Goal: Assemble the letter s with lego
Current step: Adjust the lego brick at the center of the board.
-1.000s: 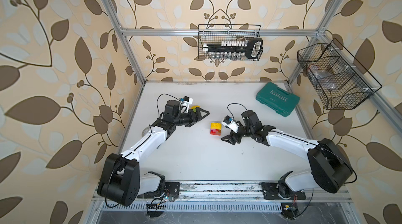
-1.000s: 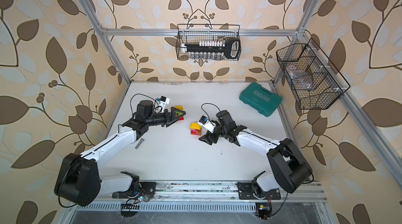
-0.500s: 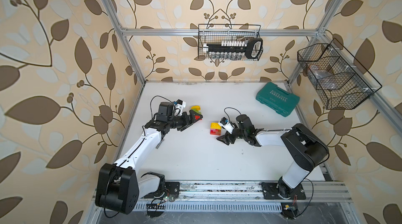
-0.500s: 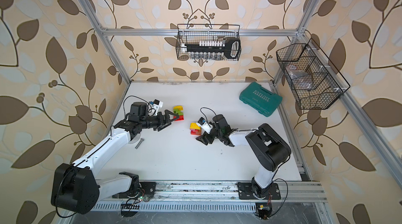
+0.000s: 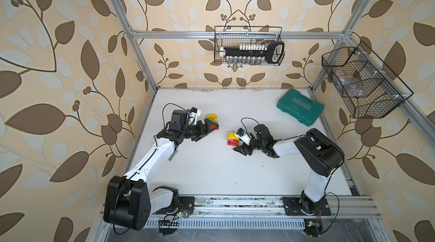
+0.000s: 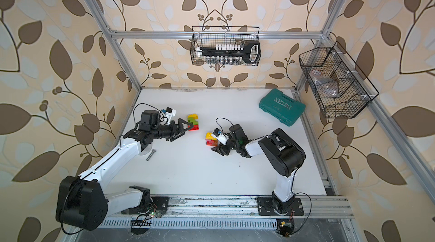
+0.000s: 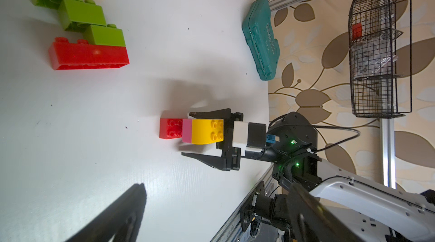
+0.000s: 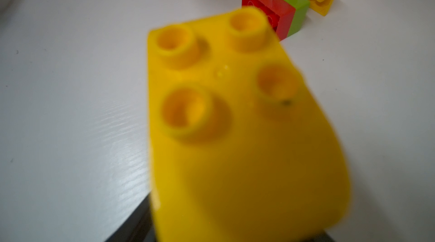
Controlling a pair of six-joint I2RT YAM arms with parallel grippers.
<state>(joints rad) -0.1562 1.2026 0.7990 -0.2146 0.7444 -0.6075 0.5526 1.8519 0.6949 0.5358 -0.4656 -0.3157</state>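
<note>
While lego [image 6: 193, 120] sits central, teal case [image 5: 300, 109] occupies far corner

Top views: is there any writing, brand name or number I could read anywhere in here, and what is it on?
"EXPLOIT", with a row of arrowheads beneath it: on the lid of the teal case.
White tags on the black tool holder at the back wall: too small to read.
Lego bricks: no writing to be seen.
</note>
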